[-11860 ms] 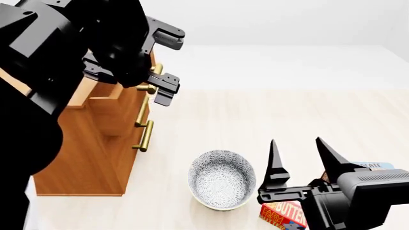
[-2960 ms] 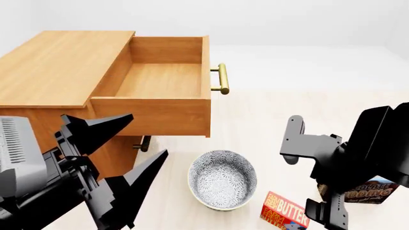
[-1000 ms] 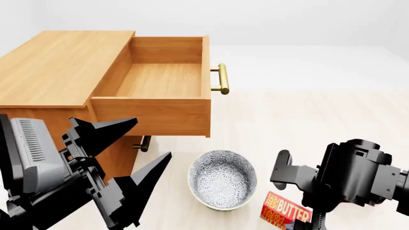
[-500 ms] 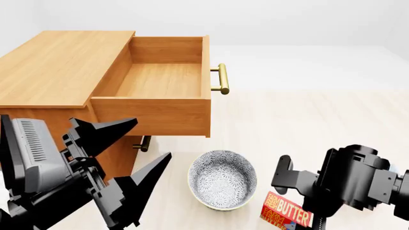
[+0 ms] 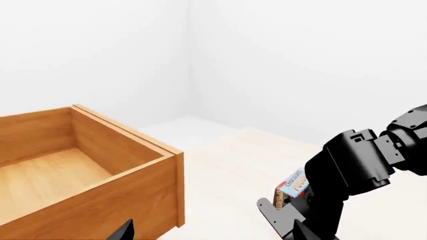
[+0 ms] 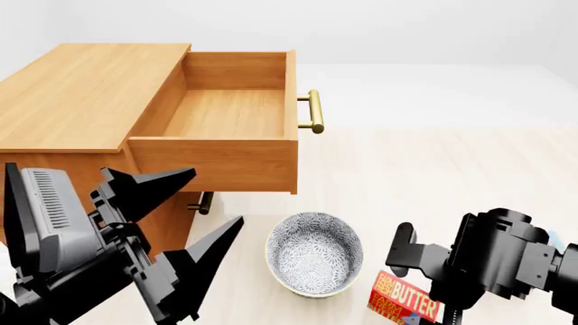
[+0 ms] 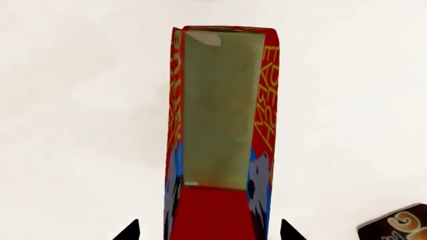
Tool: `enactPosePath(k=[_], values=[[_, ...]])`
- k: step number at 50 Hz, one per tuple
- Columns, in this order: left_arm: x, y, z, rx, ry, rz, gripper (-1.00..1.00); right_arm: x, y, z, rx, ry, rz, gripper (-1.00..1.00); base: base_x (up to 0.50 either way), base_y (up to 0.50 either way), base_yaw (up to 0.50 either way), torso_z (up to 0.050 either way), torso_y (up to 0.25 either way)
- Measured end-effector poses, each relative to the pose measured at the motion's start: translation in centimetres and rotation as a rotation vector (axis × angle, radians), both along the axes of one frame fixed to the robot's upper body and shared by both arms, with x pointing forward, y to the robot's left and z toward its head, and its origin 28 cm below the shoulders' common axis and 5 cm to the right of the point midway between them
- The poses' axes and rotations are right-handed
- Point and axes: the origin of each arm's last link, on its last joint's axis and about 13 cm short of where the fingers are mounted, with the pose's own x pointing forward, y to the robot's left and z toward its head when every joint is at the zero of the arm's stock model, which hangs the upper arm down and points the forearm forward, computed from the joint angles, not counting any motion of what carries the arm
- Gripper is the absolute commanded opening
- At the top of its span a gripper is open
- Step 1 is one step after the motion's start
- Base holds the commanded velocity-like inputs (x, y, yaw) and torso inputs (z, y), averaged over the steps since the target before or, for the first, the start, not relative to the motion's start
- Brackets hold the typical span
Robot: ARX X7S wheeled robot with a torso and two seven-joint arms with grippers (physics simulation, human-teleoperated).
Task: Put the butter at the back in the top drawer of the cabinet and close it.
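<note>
Your butter (image 6: 405,298) stands on the pale floor (image 6: 434,176) at the lower right of the head view, just to the right of the patterned bowl (image 6: 315,252) and well apart from the cabinet (image 6: 86,101). Your right gripper (image 7: 209,232) is directly over it. In the right wrist view the box fills the middle of the picture, its red and yellow sides running down between the two dark fingertips (image 7: 130,231), which sit one on each side of the box with a sliver of floor showing between each tip and the carton. So your right pincer is spread wide around the butter and is not pressing on it.

The Chocolate Pudding box (image 5: 292,186) shows in the left wrist view just behind your right arm (image 5: 353,172), and a dark brown corner of it appears at the edge of the right wrist view.

The top drawer (image 6: 237,112) is pulled well out of the cabinet, its plain wooden inside holding nothing you can see, its brass handle (image 6: 313,111) facing the open floor. A second brass handle (image 6: 204,202) peeks out below it.

Your left gripper (image 6: 185,223) hangs low at the left of the head view, in front of the cabinet's side, its two pointed fingers (image 6: 145,186) parted with nothing between them.
</note>
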Motion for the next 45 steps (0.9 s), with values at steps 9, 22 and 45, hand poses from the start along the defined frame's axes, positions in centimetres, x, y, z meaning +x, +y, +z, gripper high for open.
enactPosePath(k=[9,22,45], values=[[0.00,0.00,-0.06,0.000,0.002,0.001,1.00,0.23,-0.01,-0.35,-0.001,-0.004,-0.006,-1.00,0.00,0.00,0.00,0.000,0.000],[0.02,0.05,-0.14,0.000,0.004,0.004,1.00,0.44,-0.26,-0.41,0.006,-0.012,-0.034,-1.00,0.00,0.00,0.00,0.000,0.000],[-0.03,0.05,-0.13,0.004,0.004,0.005,1.00,-0.45,-0.27,0.45,-0.011,-0.063,-0.013,-1.00,0.00,0.00,0.00,0.000,0.000]])
